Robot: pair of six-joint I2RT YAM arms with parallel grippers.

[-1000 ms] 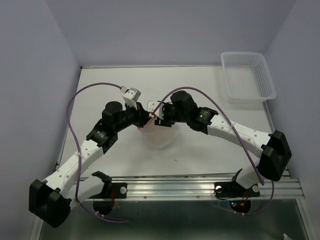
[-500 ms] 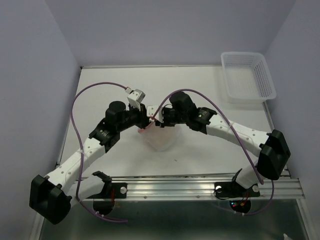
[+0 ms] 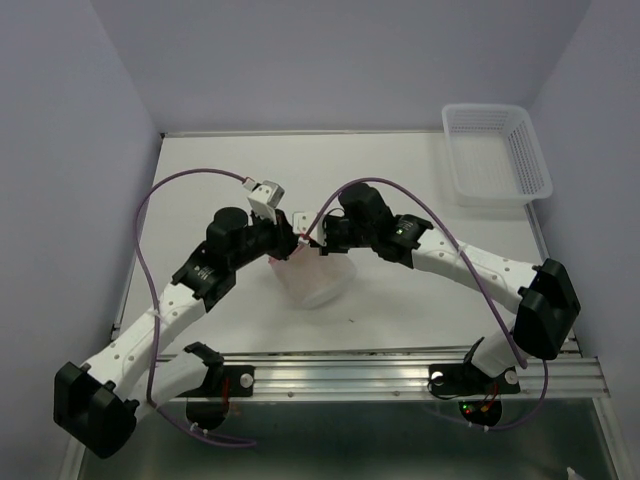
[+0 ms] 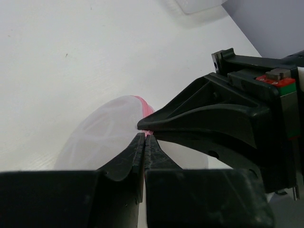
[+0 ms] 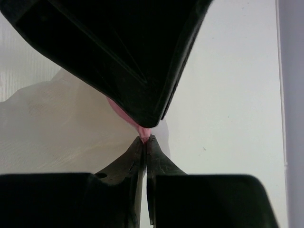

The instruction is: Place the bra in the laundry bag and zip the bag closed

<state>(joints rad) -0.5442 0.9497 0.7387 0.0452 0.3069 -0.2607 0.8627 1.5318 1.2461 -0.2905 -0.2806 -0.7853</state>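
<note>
Two grippers clamped on one bag rim, centre of the top view.

The left gripper (image 3: 290,244) and right gripper (image 3: 318,241) meet tip to tip at the upper edge of the laundry bag (image 3: 315,282). The bag hangs from the grippers at mid-frame, well apart from the basket (image 3: 497,155) in the upper right corner. Left wrist view: jaws together, with a sliver of the pink zipper rim (image 4: 145,108) pinched at their tip. Right wrist view: jaws together on a pink piece at the same spot, probably the rim or its pull. White mesh spreads to the left of the tips in both wrist views. The bra cannot be made out through the mesh.
</note>
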